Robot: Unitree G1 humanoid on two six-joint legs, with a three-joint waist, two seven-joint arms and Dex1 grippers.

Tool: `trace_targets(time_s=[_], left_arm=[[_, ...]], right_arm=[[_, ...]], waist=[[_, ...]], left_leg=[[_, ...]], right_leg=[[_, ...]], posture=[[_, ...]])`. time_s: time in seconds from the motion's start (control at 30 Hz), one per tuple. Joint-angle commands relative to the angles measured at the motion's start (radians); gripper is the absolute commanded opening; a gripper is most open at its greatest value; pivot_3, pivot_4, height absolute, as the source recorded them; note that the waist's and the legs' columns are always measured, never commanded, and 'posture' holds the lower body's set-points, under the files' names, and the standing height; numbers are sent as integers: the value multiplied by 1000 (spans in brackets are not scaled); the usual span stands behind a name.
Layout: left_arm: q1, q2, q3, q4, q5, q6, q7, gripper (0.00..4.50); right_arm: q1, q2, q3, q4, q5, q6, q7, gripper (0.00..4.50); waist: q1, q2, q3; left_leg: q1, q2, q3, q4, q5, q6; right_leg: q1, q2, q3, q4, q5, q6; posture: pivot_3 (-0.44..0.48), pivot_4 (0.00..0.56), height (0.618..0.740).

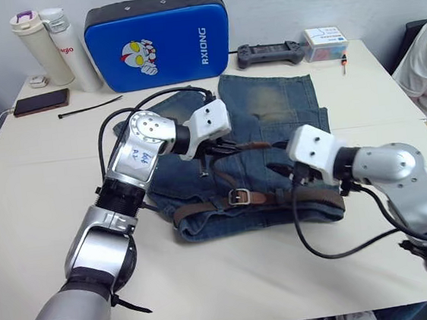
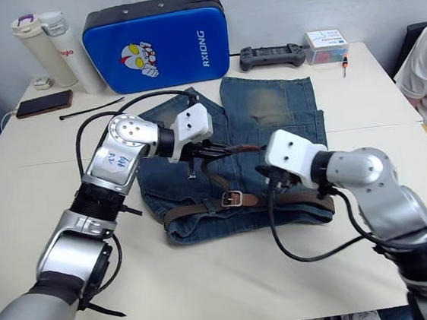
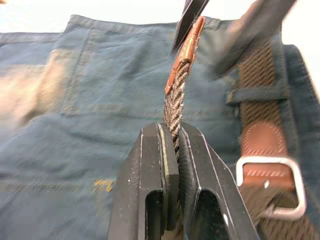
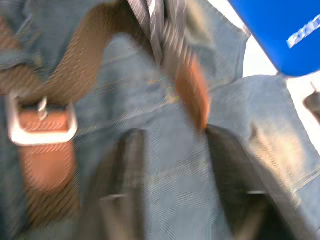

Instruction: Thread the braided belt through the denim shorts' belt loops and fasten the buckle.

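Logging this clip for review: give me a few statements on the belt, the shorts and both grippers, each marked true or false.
1. The left gripper is shut on the belt. True.
2. The belt's tan tip is already pushed through the buckle. False: the tip is held up in the air above the shorts, apart from the buckle.
3. The right gripper is open. True: its two fingers stand apart, with the tan tip close by one of them.
4. The buckle lies on the waistband of the shorts. True.
5. The shorts hang off the table's edge. False: they lie flat on the table, in front of the blue case.
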Motion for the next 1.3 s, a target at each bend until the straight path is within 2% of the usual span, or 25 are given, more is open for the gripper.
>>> trace_targets(time_s=[0.03, 0.07, 0.27, 0.83, 0.93, 1.07, 1.1, 1.17, 1.3], left_arm=[[-21, 20, -4, -6, 27, -53, -3, 0], [-23, 26, -10, 0, 39, -71, -4, 0], [-37, 41, -33, 41, 82, -147, -22, 0], [-52, 45, -29, 65, 98, -193, -50, 0], [-44, 58, -24, 68, 94, -271, -57, 0], [-36, 75, -15, 99, 83, -410, -67, 0], [-32, 80, -15, 112, 78, -457, -75, 0], [-26, 97, -27, 152, 104, -562, -61, 0], [-21, 125, -47, 226, 164, -730, -13, 0]], right_arm=[[75, -44, -20, -87, -4, -47, 14, 3907], [105, -58, -5, -102, -16, -69, 16, 4443], [207, -44, 72, -129, -92, -145, -35, 4443], [137, 91, 196, 61, -266, -272, -144, 4443], [144, 112, 185, 72, -270, -292, -159, 3607], [158, 145, 158, 71, -252, -290, -174, 1612], [165, 151, 148, 70, -248, -288, -180, 990], [178, 160, 128, 67, -241, -281, -190, 81], [191, 168, 104, 61, -235, -270, -193, 34]], waist=[[0, 0, 0], [0, 0, 0], [-2, 0, 0], [-2, 0, 0], [-3, 0, 0], [-3, 0, 0], [-3, 0, 0], [-2, 0, 0], [-2, 0, 0]], left_leg=[[0, 0, 0, 0, 0, 0], [0, 0, 0, 0, 0, 0], [0, 0, 1, 0, 0, 0], [0, 0, 0, 2, 0, 0], [0, 0, 1, 2, 0, 0], [0, 0, 1, 2, 0, 0], [0, 0, 1, 2, 0, 0], [1, 0, 1, 2, 0, 0], [1, 0, 1, 2, 0, 0]], right_leg=[[0, 0, 0, 0, 0, 0], [0, 0, 0, 0, 0, 0], [0, 0, 1, 0, 0, 0], [0, 0, 0, 1, 0, 0], [0, 0, 0, 1, 0, 0], [0, 0, 0, 1, 0, 0], [0, 0, 1, 1, 0, 0], [0, 0, 0, 1, 0, 0], [0, 0, 0, 1, 0, 0]], posture=[[0, 150, 740], [0, 150, 740], [0, 150, 740], [0, 150, 740], [0, 150, 740], [0, 150, 740], [0, 150, 740], [0, 150, 740], [0, 150, 740]])
